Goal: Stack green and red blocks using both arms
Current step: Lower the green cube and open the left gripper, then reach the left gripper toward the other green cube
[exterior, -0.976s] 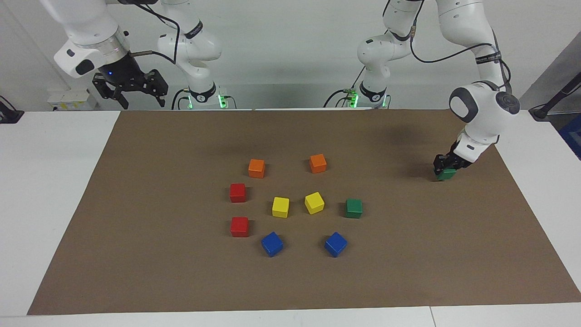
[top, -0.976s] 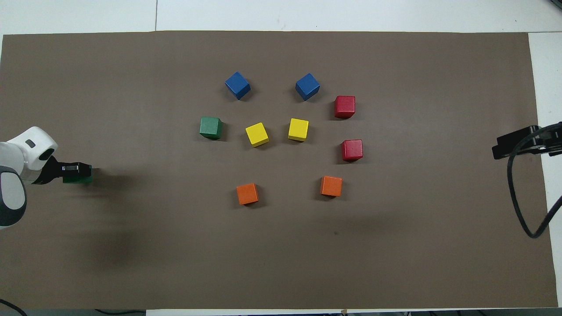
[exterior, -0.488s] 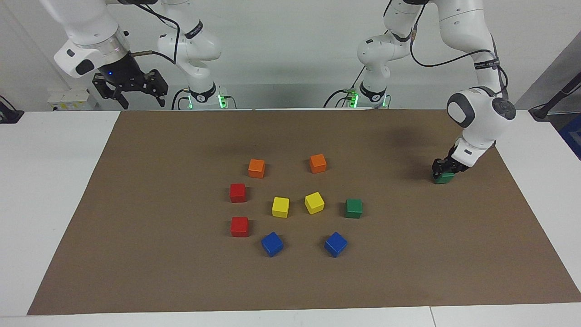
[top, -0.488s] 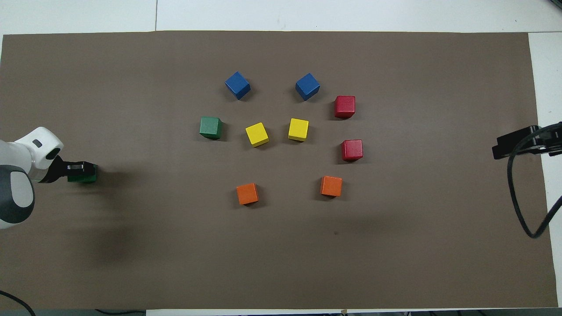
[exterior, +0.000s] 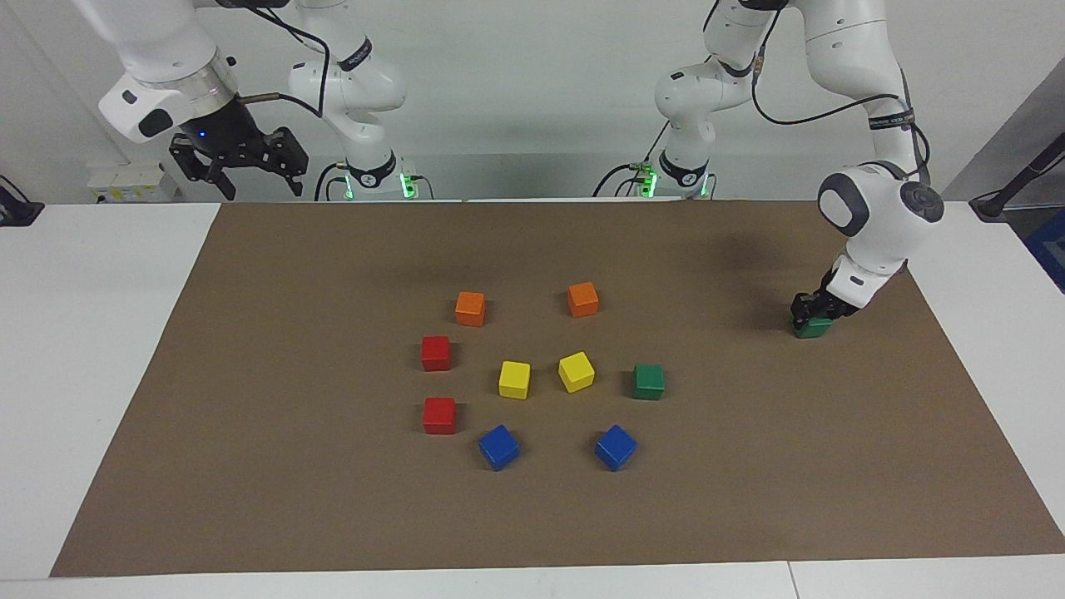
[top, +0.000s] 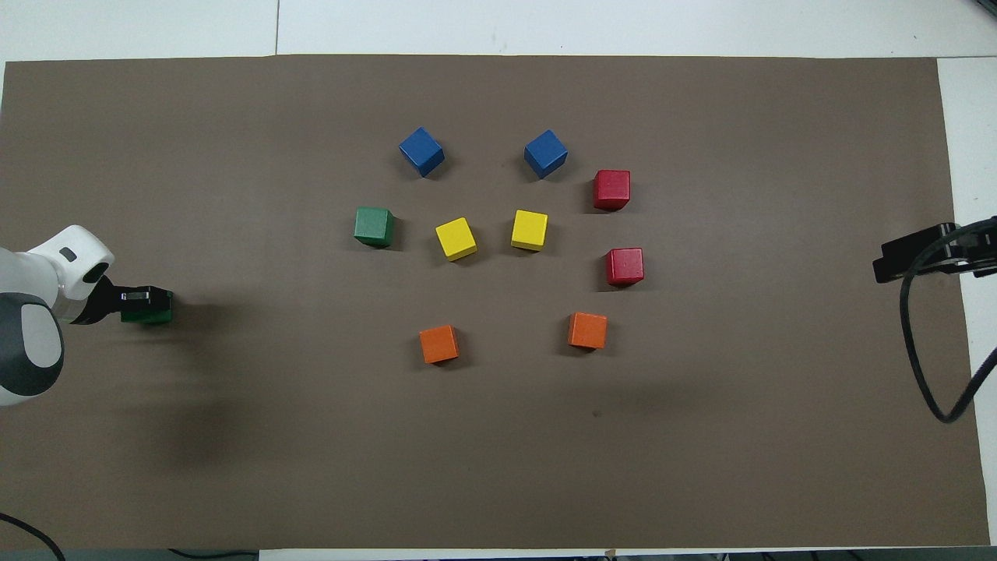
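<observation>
My left gripper (exterior: pixel 811 316) is shut on a dark green block (exterior: pixel 814 330) down at the brown mat near the left arm's end of the table; the overhead view shows the same block (top: pixel 149 315) under the left gripper (top: pixel 142 299). A second green block (exterior: pixel 648 382) sits free beside the yellow cubes. Two red blocks (exterior: pixel 435 353) (exterior: pixel 438 415) rest on the mat toward the right arm's end, one nearer to the robots than the other. The right gripper (exterior: pixel 258 185) hangs open and empty above the middle of the mat's edge at its own end, waiting.
Two orange cubes (exterior: pixel 470 308) (exterior: pixel 582 299), two yellow cubes (exterior: pixel 514 379) (exterior: pixel 576 371) and two blue cubes (exterior: pixel 498 447) (exterior: pixel 615 447) lie in the cluster at the middle of the brown mat (exterior: pixel 749 466). White table (exterior: pixel 75 349) borders the mat.
The left gripper has sunk a little with the green block and shifted slightly toward the table's middle. The right arm has not moved.
</observation>
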`<state>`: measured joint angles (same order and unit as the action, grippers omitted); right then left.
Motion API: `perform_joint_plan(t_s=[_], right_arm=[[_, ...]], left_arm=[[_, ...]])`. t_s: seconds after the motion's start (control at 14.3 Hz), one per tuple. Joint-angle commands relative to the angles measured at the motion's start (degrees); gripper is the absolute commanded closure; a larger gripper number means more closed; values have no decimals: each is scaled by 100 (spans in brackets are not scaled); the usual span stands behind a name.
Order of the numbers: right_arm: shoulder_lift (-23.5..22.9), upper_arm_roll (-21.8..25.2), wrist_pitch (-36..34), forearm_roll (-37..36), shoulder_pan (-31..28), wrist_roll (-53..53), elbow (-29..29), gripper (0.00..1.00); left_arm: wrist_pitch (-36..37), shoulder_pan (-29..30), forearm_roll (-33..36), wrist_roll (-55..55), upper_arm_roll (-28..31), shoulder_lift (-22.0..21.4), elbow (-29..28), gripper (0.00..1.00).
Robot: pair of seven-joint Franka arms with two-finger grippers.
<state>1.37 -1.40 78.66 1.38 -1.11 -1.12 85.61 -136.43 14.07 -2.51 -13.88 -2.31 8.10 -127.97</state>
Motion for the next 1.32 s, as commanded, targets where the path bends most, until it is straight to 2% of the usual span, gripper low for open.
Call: perform_joint_plan(t_s=[0.0,0.21,0.49,0.77,0.98,1.25], right_arm=[[82,-10,62,73,-38,-47,114,0],[82,-10,62,73,-38,-47,105,0],[82,-10,62,73,-38,-47,114,0],[82,-10,62,73,-38,-47,105,0],[82,-10,62,73,-38,-47,105,0],[74,-10,62,73,-38,-47,114,0]], left_arm=[[-147,43,110,25,-41,-28,-53,0],[132,-18,119,-71,-41,-54,210,0],[1826,-377,338,-80,-59,-19,1789,0],[2699,-1229,339,-10,-59,349,3118,0],[2631,-1810,68,525,-68,412,3279,0],[2227,-2486,-171,561,-59,701,3279,0]])
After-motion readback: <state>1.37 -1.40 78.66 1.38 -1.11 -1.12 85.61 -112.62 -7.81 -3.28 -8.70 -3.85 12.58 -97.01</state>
